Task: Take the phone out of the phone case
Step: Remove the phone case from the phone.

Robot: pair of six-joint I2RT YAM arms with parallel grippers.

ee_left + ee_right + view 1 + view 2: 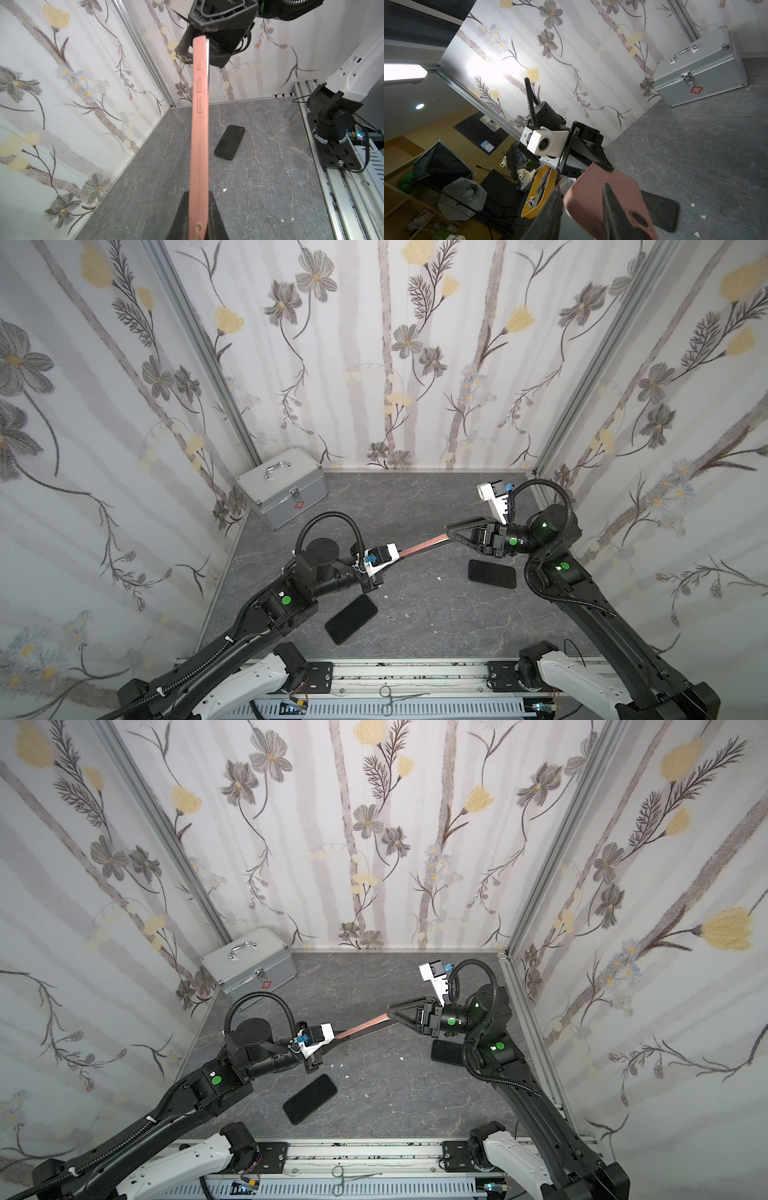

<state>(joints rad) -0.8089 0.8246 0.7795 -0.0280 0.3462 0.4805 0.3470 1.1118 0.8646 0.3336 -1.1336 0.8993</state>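
The pink case point(419, 545) hangs in the air above the bench point(415, 614), turned on edge and stretched between the two arms. The left gripper point(198, 197) clamps one end. The other end, with the camera cut-out, sits between the right gripper's point(449, 531) fingers. A pale sliver of the phone point(207, 60) shows along the case's edge there.

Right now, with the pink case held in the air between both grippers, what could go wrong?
1. The left gripper pinches only one end of the pink phone case; unless the right gripper supports it, the free end may sag or slip.
2. A black phone lies on the table near that end; a dropped case could strike it.
3. The phone shows a pale edge at the far end; it might pop out and fall.
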